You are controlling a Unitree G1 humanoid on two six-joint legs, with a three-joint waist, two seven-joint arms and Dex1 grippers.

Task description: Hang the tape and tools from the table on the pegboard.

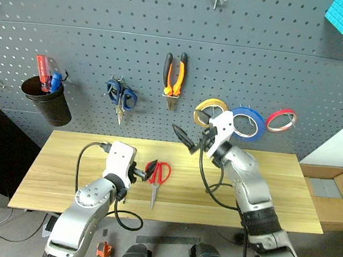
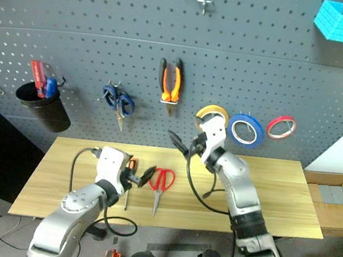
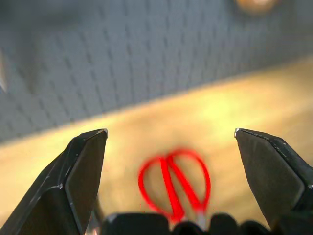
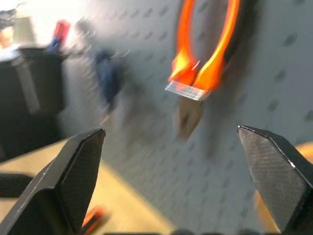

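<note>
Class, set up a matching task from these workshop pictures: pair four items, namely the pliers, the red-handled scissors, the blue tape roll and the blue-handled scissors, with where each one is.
Column A
1. pliers
2. red-handled scissors
3. blue tape roll
4. blue-handled scissors

Column B
a. lying on the table
b. hanging on the pegboard, between the yellow and red-pink rolls
c. hanging next to the black cup
d. hanging at the board's middle, handles up

Pairs: 1-d, 2-a, 3-b, 4-c

We see red-handled scissors on the pale wood-grain table, orange-and-black pliers and a blue tape against the dark grey, hole-dotted pegboard.
</note>
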